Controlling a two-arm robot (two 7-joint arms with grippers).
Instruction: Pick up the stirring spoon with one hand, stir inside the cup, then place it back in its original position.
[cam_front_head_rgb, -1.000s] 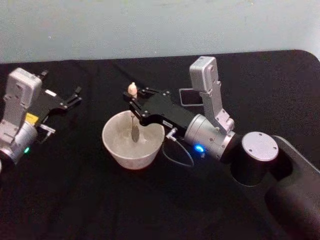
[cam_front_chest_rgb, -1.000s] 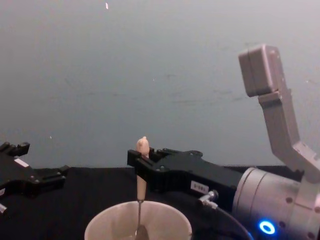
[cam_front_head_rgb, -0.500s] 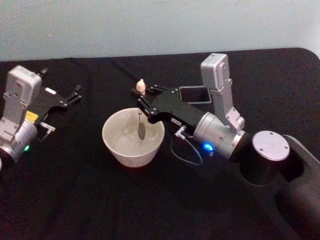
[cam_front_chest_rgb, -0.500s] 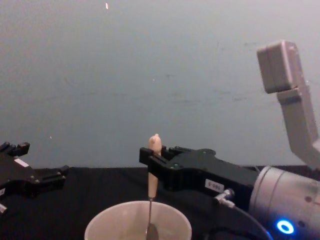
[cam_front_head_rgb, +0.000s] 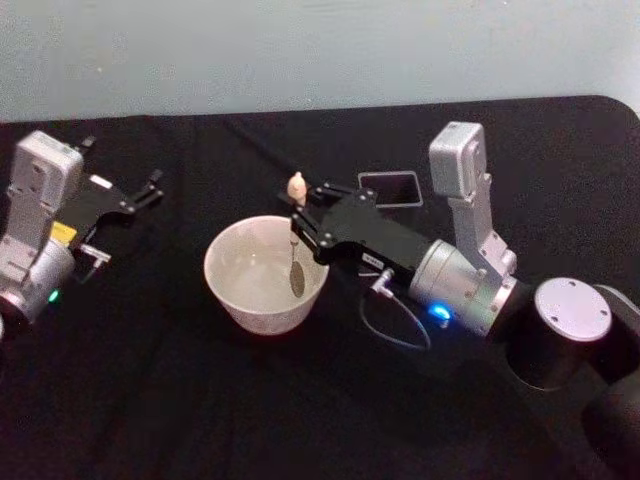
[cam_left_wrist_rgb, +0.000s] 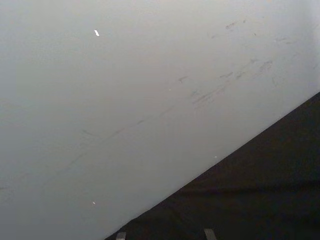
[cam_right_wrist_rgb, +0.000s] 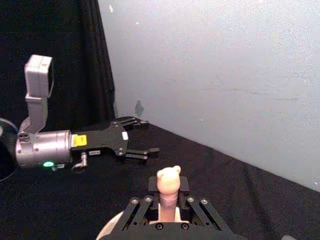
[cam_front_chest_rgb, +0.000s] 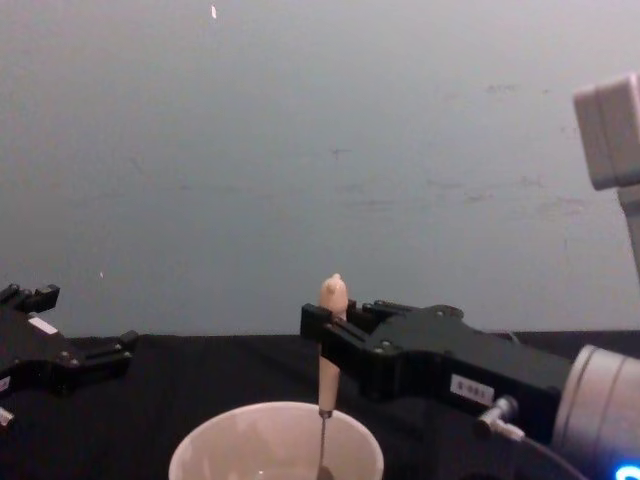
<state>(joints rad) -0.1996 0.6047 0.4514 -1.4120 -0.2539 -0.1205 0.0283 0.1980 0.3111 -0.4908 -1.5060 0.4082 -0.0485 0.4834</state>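
My right gripper (cam_front_head_rgb: 303, 212) reaches in from the right and is shut on the cream handle of the stirring spoon (cam_front_head_rgb: 296, 186), just under its animal-head knob. The spoon hangs upright, its thin shaft and small bowl down inside the cup (cam_front_head_rgb: 222, 283), near the cup's right wall. In the chest view the spoon (cam_front_chest_rgb: 330, 300) stands over the cup (cam_front_chest_rgb: 205, 448) with the right gripper (cam_front_chest_rgb: 322, 335) clamped on it. The right wrist view shows the knob of the spoon (cam_right_wrist_rgb: 168, 179) between the gripper's fingers. My left gripper (cam_front_head_rgb: 150, 190) rests open at the far left.
A dark grey square holder (cam_front_head_rgb: 390, 188) sits on the black table behind the right gripper. A thin cable (cam_front_head_rgb: 395, 330) loops below the right wrist. The left gripper (cam_right_wrist_rgb: 142, 136) lies well to the left of the cup. A pale wall backs the table.
The right gripper has carried the spoon from the cup's left-centre to its right side. The left arm has not moved.
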